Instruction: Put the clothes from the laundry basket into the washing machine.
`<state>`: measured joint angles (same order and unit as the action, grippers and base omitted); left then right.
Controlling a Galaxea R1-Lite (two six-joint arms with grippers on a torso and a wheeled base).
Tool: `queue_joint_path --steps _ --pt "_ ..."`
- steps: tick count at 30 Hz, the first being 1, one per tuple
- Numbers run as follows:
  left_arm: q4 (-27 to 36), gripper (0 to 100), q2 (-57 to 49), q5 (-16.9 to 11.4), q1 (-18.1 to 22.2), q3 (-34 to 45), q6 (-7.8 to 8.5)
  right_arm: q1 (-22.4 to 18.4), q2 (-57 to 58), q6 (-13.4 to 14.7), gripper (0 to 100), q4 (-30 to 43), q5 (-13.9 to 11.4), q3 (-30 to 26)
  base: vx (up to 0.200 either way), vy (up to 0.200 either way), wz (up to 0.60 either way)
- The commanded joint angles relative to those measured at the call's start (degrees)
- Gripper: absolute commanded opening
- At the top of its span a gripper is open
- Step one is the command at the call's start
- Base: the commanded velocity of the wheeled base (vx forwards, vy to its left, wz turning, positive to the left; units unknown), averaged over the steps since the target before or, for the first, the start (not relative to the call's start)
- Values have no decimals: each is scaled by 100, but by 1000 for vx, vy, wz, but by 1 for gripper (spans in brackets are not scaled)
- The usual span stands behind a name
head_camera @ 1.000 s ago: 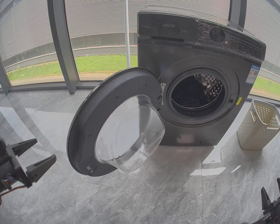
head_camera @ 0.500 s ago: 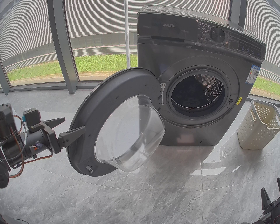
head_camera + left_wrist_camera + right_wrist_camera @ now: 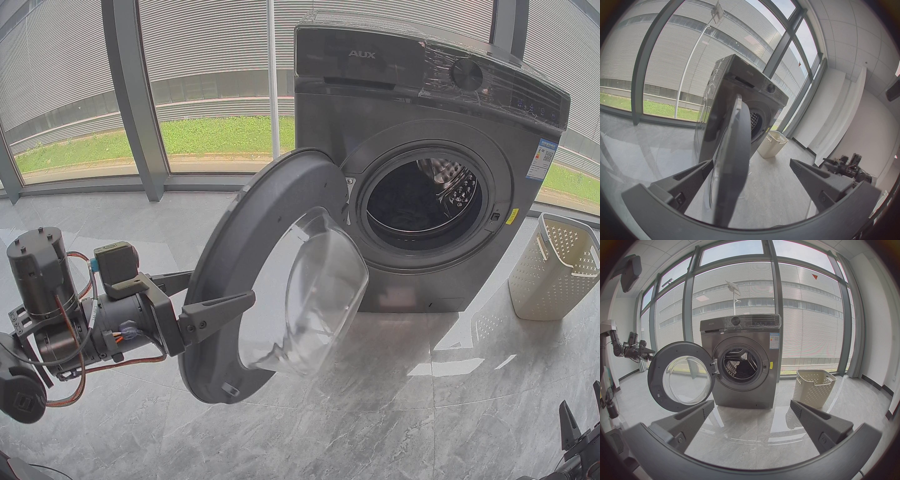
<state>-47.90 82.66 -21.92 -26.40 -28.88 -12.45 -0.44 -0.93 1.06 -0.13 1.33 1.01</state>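
The grey washing machine [image 3: 431, 94] stands with its round door [image 3: 275, 206] swung partway out and the drum opening [image 3: 425, 200] showing dark inside. My left gripper [image 3: 219, 289] is open and straddles the door's outer edge, one finger in front of the door and one behind. Seen from the left wrist, the door [image 3: 732, 156] stands edge-on between the fingers of the left gripper [image 3: 750, 165], close to one of them. The cream laundry basket [image 3: 556, 265] sits on the floor right of the machine, its perforated inner walls bare. My right gripper [image 3: 751, 404] is open and holds nothing, low at the right [image 3: 578, 395].
Grey marble floor [image 3: 375, 412] spreads open in front of the machine. Tall windows with dark frames [image 3: 134, 100] run behind and to the left. The basket [image 3: 814, 387] and the machine [image 3: 743, 333] face the right wrist camera from a distance.
My left arm has come in from the left and up to the door's edge. The door has swung from wide open partway toward the drum opening. The right arm has not moved.
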Motion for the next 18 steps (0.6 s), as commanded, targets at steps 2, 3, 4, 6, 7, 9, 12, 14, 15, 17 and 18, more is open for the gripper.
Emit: queue_joint_path --steps 2,3,4,6,7,9,12,14,15,17,18 --pt "-62 100 -532 118 -286 295 -74 0 93 -1 100 -13 -1 -101 0 0 0" --pt "-62 100 -620 153 -277 383 -74 0 93 -1 100 -13 -1 -101 0 0 0" --pt "-62 100 -664 162 -269 418 -74 0 93 -1 100 -4 -1 -101 0 0 0" --pt "-44 100 -892 162 -198 568 -74 0 93 -9 100 -4 -1 -101 0 0 0" --pt "-36 100 -980 153 -163 594 -74 0 93 -9 100 -4 -1 -101 0 0 0" --pt "-18 100 -1191 153 13 664 -74 0 93 -9 100 -13 -1 -101 0 0 0" --pt "44 100 -1341 144 338 770 -21 0 93 -18 100 -13 -10 -101 0 0 0" --pt "167 100 -1279 153 566 779 155 0 93 -18 100 -13 -10 -101 0 0 0" --pt "228 100 -1226 162 654 779 260 0 93 -18 100 -13 -10 -101 0 0 0" --pt "298 100 -1007 206 795 787 445 0 93 -18 100 -13 -10 -101 0 0 0" --pt "281 100 -752 285 856 779 621 0 93 -18 100 -13 -10 -101 0 0 0"
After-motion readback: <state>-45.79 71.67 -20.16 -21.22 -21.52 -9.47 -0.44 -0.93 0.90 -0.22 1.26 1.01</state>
